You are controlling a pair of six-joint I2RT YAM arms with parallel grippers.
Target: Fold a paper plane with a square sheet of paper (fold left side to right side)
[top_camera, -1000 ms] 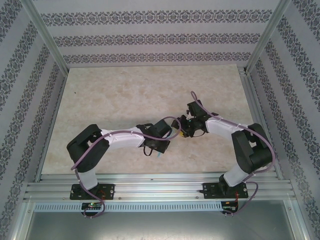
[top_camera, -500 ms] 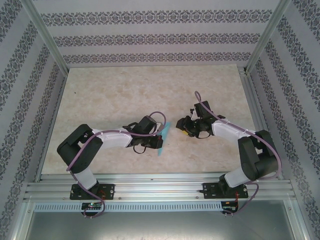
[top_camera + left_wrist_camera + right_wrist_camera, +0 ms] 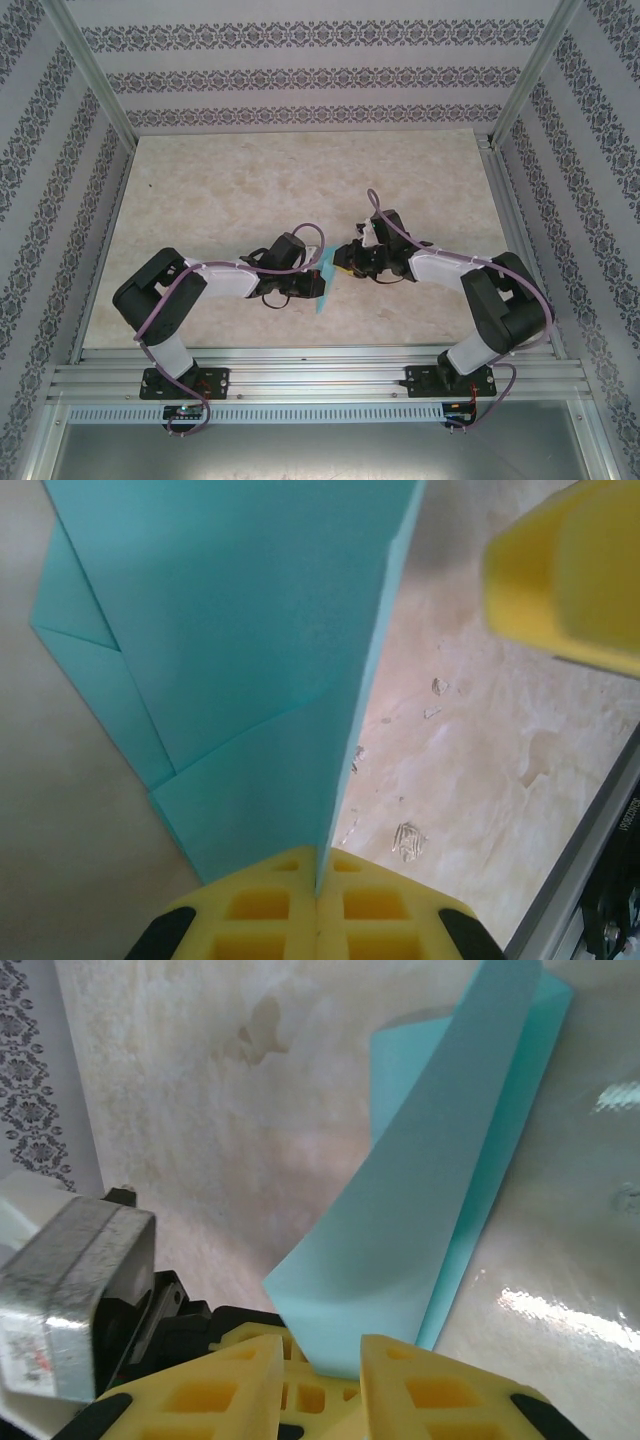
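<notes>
**A:** Where is the paper?

**B:** The turquoise paper [image 3: 325, 277] is just below the middle of the overhead frame. From there it reads as a narrow slanted sliver on the pale marbled table [image 3: 220, 190], right between the two arms' tips.

**A:** Is it flat or folded?

**B:** It is folded. The left wrist camera shows layered flaps with diagonal creases across the upper left of the frame, and one long straight edge runs down to the bottom centre. In the right wrist camera a flap curls upward from bottom centre toward the upper right, with a lighter layer behind it.

**A:** What is the left gripper doing?

**B:** The left gripper [image 3: 318, 885] has the paper. Its yellow fingers [image 3: 260, 910] are pressed together at the bottom of its own view, with the paper's edge pinched in the seam.

**A:** And the right one?

**B:** The right gripper [image 3: 322, 1355] comes in from the right side of the overhead frame, just beside the left one. Its jaws stand partly apart, and the lower end of the curled flap sits in the gap between them. I can't tell whether either finger touches the flap. One of its yellow fingers also shows, blurred, in the upper right of the left wrist view.

**A:** Anything else nearby?

**B:** A metal rail [image 3: 585, 880] crosses the lower right corner of that same view.
</notes>
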